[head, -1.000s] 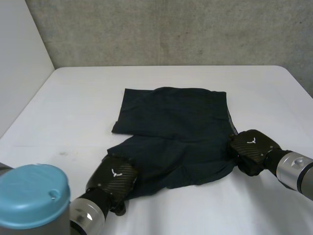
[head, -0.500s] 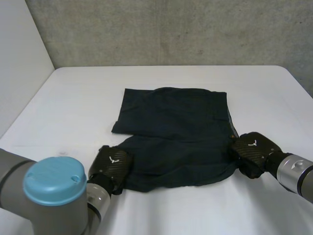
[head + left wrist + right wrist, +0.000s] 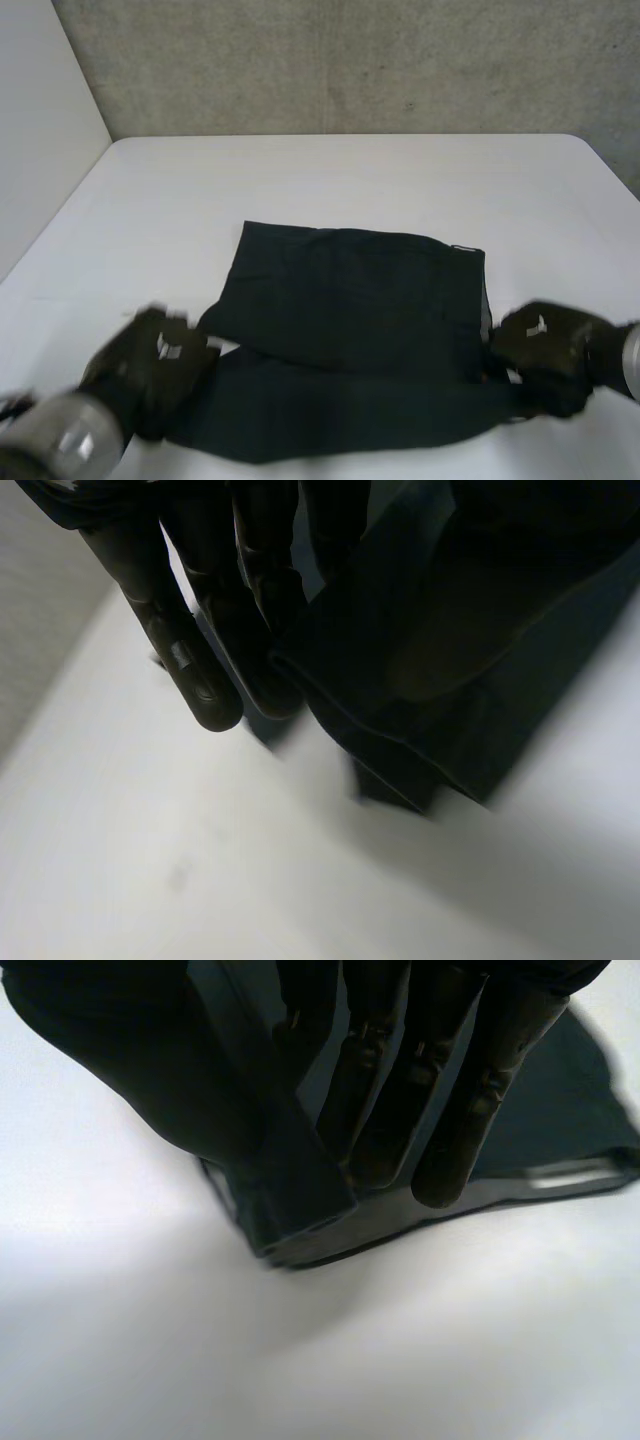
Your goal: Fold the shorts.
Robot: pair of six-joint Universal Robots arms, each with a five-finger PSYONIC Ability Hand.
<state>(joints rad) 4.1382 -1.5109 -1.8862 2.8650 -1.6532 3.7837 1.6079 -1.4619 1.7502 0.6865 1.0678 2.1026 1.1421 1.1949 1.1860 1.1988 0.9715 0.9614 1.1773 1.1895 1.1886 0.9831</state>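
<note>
shorts, dark and partly doubled, lie in the middle of the white worktop, toward its near edge, with a lower layer sticking out along the near side. the left robot hand is at the cloth's end nearest the worktop's near left corner. its fingers are fairly straight and, judging by its wrist view, pinch a lifted fold of hem. the right robot hand is at the other end of the cloth's near edge, thumb and fingers closed on the doubled hem. the step in hand looks like carrying this near edge over to make a fold. to do it well, both hands should travel together at one height and pace so the held edge is taut and straight. they should lift just enough to clear the layer below, line the edge up with the far hem before lowering, and let go only once the cloth lies flat. an uneven pull would skew the fold or drag the whole pile.
</note>
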